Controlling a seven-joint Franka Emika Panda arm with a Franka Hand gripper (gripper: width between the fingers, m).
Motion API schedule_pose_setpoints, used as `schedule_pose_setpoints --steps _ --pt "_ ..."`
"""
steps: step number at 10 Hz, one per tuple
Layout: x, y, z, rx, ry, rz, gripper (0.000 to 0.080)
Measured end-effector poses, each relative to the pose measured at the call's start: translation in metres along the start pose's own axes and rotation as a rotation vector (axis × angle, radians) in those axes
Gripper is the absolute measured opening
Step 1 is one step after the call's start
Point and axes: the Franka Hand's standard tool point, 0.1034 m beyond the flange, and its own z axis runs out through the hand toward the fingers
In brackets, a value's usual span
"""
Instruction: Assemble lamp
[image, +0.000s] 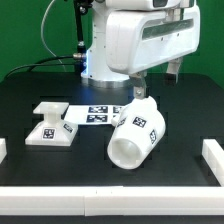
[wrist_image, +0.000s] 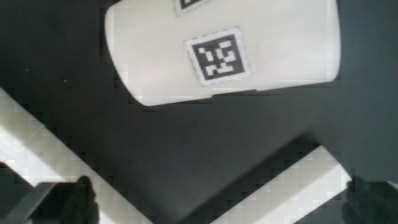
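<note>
You had the shade (image: 135, 132) lying on its side near the middle of the tabletop: a white tapered cup with square black-and-white tags on its wall, its wide end toward the edge nearest the exterior camera. The stepped base (image: 50, 125) sat toward the exterior view's left edge. Your gripper (image: 139, 90) hung well above the table, to the right of the shade — jaws spread, holding nothing.

green backdrop (image: 20, 30) behind, evenly lit; black table top (image: 40, 180) in soft light, white strips (image: 100, 205) edging its front and sides; the marker board (image: 95, 113) lying flat mid-table
</note>
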Motion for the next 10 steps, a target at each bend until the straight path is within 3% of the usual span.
schedule_pose_setpoints --steps 3,6,7,10 --pt "-0.003 0.002 0.001 0.004 -0.002 -0.012 0.0700" --pt "-0.032 0.023 0.000 0.030 -0.025 -0.072 0.0700" --pt "-0.046 0.031 -0.002 0.057 -0.048 -0.095 0.0700" --pt "-0.047 0.034 -0.005 0.061 -0.054 -0.020 0.0700"
